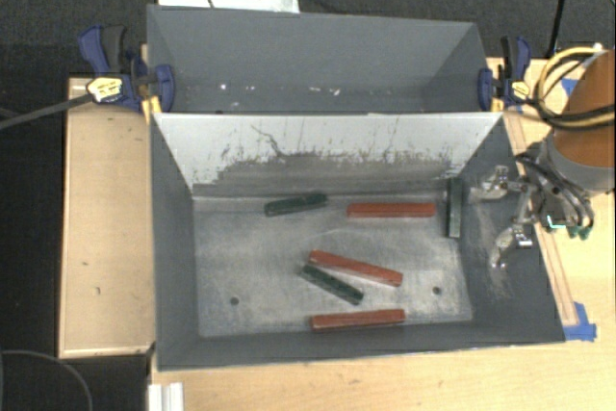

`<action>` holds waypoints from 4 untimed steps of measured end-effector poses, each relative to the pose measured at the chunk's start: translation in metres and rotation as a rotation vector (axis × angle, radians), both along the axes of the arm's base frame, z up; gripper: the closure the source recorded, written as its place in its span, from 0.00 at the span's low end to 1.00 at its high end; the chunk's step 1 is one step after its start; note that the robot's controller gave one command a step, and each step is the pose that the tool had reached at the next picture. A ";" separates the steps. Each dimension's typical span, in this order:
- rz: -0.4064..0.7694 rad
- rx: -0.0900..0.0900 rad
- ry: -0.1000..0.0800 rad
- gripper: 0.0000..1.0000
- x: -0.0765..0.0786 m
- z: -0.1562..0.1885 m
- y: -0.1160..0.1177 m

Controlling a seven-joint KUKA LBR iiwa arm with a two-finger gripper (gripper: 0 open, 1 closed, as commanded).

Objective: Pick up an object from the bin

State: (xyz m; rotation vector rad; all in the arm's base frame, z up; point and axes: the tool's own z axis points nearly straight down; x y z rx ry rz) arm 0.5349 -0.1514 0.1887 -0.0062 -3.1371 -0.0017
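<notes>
1. Gripper (pixel 507 215) hangs at the right of the frame over the sloping right wall of the bin (pixel 318 149). Nothing shows in its grasp, and I cannot tell whether it is spread or pressed together.
2. Just left of it, a dark grey bar (pixel 452 207) lies at the floor's right edge, its middle beside a red-brown bar (pixel 392 210).
3. At centre frame, a red stick (pixel 354 269) touches a dark green stick (pixel 332 284).
4. Judgement: the approach step — nothing is picked yet. The next move calls for travel left and down onto one bar, aligned across its narrow width.
5. No readable writing or labels.
</notes>
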 end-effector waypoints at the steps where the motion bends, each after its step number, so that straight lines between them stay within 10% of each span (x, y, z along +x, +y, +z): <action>1: 0.004 -0.002 -0.008 0.00 0.002 0.004 0.001; 3: 0.002 0.000 -0.005 0.00 0.032 -0.085 0.056; 4: 0.031 -0.002 -0.016 1.00 -0.036 -0.114 0.114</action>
